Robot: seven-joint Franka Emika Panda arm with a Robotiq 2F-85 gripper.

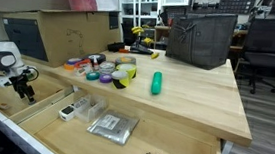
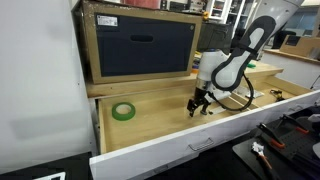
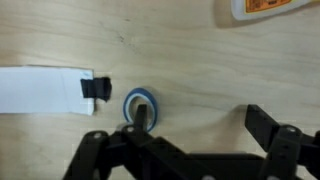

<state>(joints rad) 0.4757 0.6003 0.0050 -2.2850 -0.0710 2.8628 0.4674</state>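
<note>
Gripper [image 2: 200,103] low over floor of open light-wood drawer [image 2: 160,128]. Jaws spread wide, nothing held; the spread leaves room to straddle something small. Small blue-rimmed ring [image 3: 139,102] lies flat on drawer floor just beside one finger, contact unclear. Drawer also holds flat white strip with black end [image 3: 40,89], green tape roll [image 2: 123,111], clear plastic packet [image 1: 111,128].

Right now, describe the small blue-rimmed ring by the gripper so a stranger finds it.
Look into the open light wooden drawer, at the black gripper. The small blue-rimmed ring lies on the drawer floor at one fingertip. It alone is round and blue; beside it, a flat white strip with a black end.
</note>
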